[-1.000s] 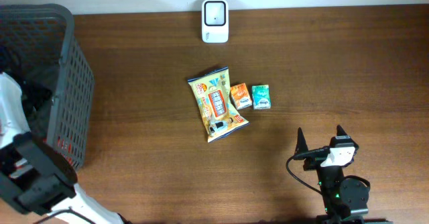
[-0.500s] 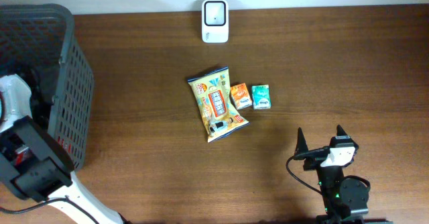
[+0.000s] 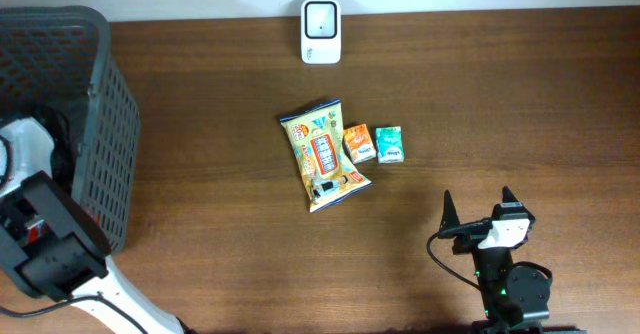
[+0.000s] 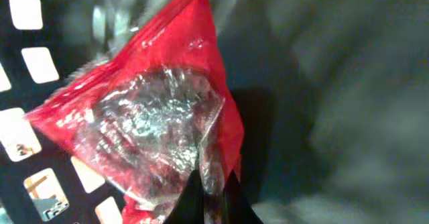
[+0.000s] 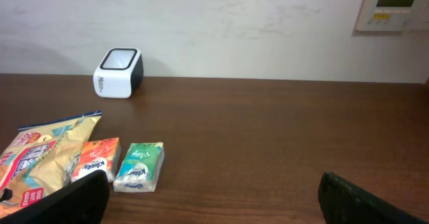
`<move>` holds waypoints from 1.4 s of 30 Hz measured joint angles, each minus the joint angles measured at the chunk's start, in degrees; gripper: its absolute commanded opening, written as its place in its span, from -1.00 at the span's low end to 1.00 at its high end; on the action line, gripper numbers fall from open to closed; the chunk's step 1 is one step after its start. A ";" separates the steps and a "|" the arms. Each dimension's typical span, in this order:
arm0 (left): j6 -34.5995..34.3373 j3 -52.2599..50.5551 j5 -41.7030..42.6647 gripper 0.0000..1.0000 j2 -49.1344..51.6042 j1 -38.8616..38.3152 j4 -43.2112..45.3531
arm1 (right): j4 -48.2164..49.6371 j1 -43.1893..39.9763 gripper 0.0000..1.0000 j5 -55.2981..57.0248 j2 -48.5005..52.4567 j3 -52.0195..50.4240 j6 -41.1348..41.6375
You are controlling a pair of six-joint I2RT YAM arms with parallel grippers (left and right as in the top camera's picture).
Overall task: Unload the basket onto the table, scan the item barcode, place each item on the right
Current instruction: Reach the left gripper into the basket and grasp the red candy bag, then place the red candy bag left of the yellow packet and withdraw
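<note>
Observe that the left pincer (image 4: 213, 194) is fully closed, pinching a fold of the red bag (image 4: 147, 117), a crinkled, glossy plastic pouch with a clear window. The bag lies inside the dark mesh basket (image 3: 100, 104). The right pincer (image 3: 477, 210) stands wide open and empty above the wooden bench (image 3: 500, 94), well apart from the yellow snack bag (image 3: 322, 154), two small packets (image 3: 359, 143) and the white scanner (image 3: 321, 31).

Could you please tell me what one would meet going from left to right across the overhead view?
Grey mesh basket → yellow snack bag → orange tissue pack → green tissue pack → right gripper. The white scanner shares the snack bag's span, so I leave it out.
</note>
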 measured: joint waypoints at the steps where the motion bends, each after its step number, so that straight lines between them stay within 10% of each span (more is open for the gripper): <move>1: 0.02 2.86 0.52 -1.00 0.50 0.00 -3.23 | -0.02 0.02 0.97 0.00 0.00 0.00 0.02; 17: 21.77 83.03 34.56 -1.00 0.81 -18.08 -20.00 | 0.00 0.00 0.97 0.00 0.00 0.00 -0.02; 24: 26.97 78.68 36.06 -1.00 0.55 -42.36 -24.06 | 0.00 0.00 0.97 0.00 0.00 0.00 0.02; 32: 28.15 52.04 32.13 -1.00 6.80 -53.51 -19.61 | 0.00 0.02 0.97 0.02 0.00 0.00 -0.02; 35: 28.11 42.27 28.22 -0.71 9.44 -54.82 -15.80 | 0.00 0.02 0.97 0.02 0.00 0.00 0.04; 36: 28.24 38.07 27.21 0.43 9.53 -54.82 -13.14 | 0.00 0.02 0.97 0.00 0.00 0.00 -0.02; 42: 27.23 31.78 25.66 0.84 10.10 -54.60 -9.94 | 0.00 0.02 0.97 0.00 0.00 0.00 0.02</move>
